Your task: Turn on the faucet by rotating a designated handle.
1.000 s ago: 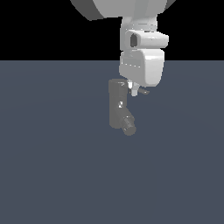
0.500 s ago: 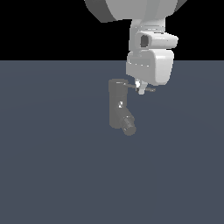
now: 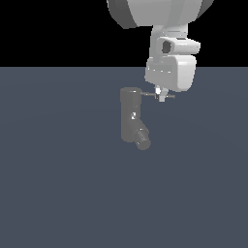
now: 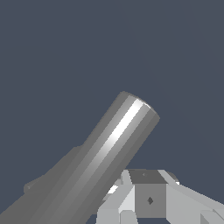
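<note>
The faucet (image 3: 130, 116) is a dark grey upright cylinder with a tiny white mark and a ribbed spout (image 3: 142, 141) angled down toward the exterior view's right. The handle (image 3: 147, 94), a thin grey rod, projects from its cap toward the exterior view's right. My gripper (image 3: 161, 95) hangs from the white arm, with its fingertips at the rod near its outer end. The fingers look closed together. In the wrist view the handle (image 4: 105, 153) lies diagonally close beside my fingers (image 4: 148, 199).
A flat blue-grey floor (image 3: 58, 193) spreads all around the faucet. The white arm's bulky wrist body (image 3: 172, 68) hangs just above and to the exterior view's right of the faucet cap.
My gripper has moved toward the exterior view's right, along the handle and away from the faucet's cap. The handle's outer end has shifted slightly the same way. The faucet body has not moved.
</note>
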Action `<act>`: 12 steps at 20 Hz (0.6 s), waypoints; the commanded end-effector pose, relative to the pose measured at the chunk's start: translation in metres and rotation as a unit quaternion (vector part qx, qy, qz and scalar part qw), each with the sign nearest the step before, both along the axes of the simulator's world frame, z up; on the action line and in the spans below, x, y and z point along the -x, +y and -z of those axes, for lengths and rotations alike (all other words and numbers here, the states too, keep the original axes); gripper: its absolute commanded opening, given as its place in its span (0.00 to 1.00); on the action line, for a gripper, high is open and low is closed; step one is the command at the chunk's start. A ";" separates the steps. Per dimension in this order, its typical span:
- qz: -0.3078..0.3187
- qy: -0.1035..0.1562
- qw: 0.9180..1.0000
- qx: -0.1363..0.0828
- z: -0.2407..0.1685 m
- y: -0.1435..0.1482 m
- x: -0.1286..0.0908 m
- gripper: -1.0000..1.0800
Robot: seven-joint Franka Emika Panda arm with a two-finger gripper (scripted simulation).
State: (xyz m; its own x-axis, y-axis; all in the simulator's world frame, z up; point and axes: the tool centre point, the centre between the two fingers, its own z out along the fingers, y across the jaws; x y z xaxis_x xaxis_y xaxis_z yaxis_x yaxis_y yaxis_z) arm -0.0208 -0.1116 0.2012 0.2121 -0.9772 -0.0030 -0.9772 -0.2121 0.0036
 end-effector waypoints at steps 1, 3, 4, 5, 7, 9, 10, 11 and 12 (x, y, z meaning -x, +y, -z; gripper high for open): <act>0.004 -0.002 1.000 0.001 0.000 -0.010 -0.008 0.00; 0.005 -0.002 1.000 0.001 0.000 -0.014 -0.014 0.00; 0.005 -0.002 1.000 0.001 0.000 -0.016 -0.016 0.00; 0.006 -0.002 1.000 0.001 0.000 -0.019 -0.019 0.00; 0.007 -0.002 1.000 0.001 0.000 -0.023 -0.024 0.00; 0.008 -0.002 1.000 0.001 0.000 -0.028 -0.030 0.00; 0.008 -0.002 1.000 0.001 0.000 -0.030 -0.032 0.00; 0.008 -0.002 1.000 0.001 0.000 -0.032 -0.035 0.00; 0.009 -0.002 1.000 0.001 0.000 -0.035 -0.037 0.00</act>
State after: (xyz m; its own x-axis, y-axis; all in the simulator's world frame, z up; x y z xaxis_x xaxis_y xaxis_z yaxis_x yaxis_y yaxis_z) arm 0.0144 -0.1262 0.2011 0.2218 -0.9751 -0.0062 -0.9751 -0.2218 0.0016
